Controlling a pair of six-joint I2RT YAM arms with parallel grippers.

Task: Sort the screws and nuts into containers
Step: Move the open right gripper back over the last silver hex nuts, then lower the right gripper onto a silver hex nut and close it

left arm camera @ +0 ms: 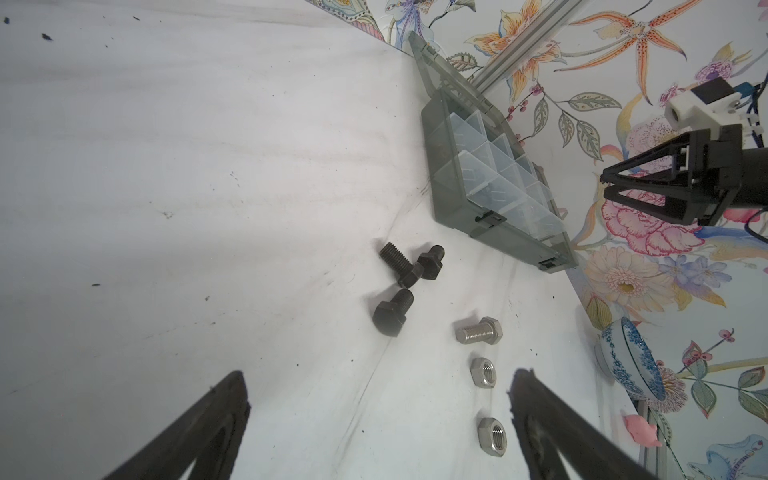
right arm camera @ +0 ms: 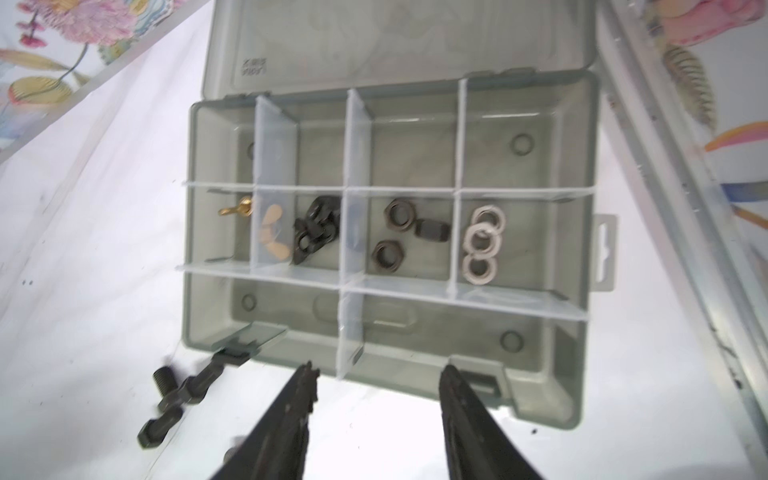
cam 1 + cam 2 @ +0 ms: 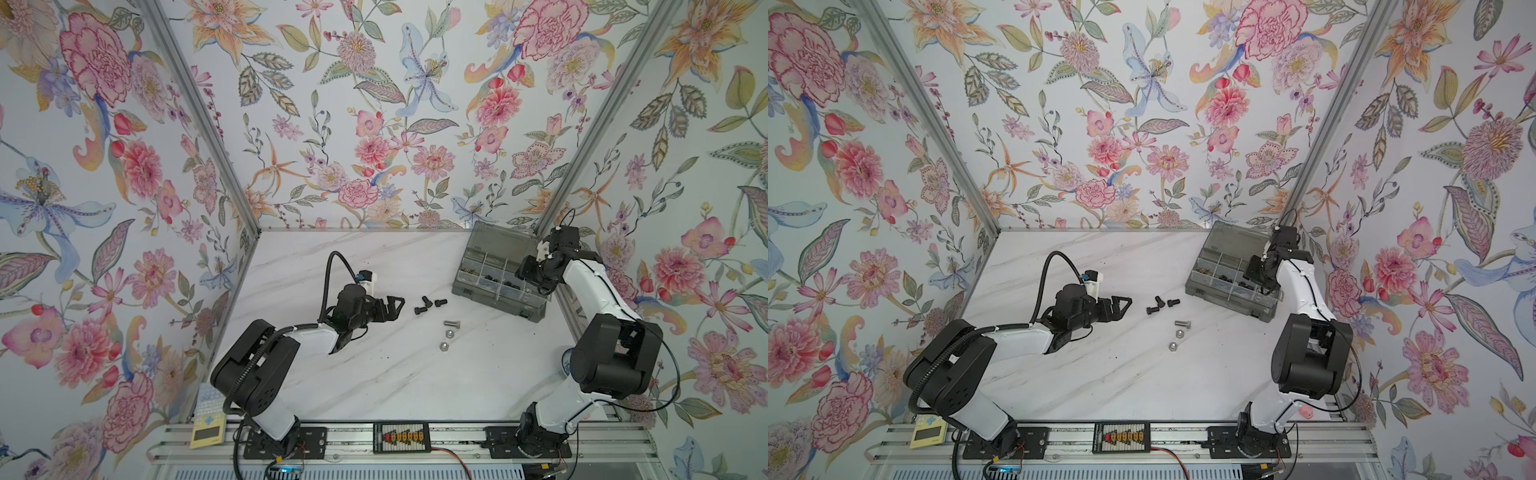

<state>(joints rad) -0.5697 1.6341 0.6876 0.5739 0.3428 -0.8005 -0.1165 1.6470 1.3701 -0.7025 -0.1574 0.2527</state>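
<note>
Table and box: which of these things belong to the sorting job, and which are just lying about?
Job:
- three black screws
- silver screw
- two silver nuts
- organiser box, partly filled

Lying about:
- blue-and-white bowl
- yellow device
- pink scrap

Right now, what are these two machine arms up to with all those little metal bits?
They are sorting hardware into a grey organiser box. The right end effector hangs open over the box, holding nothing; black nuts already sit in a middle compartment. The left end effector, open and empty, points at three black screws on the table, near a silver bolt and two silver nuts.
</note>
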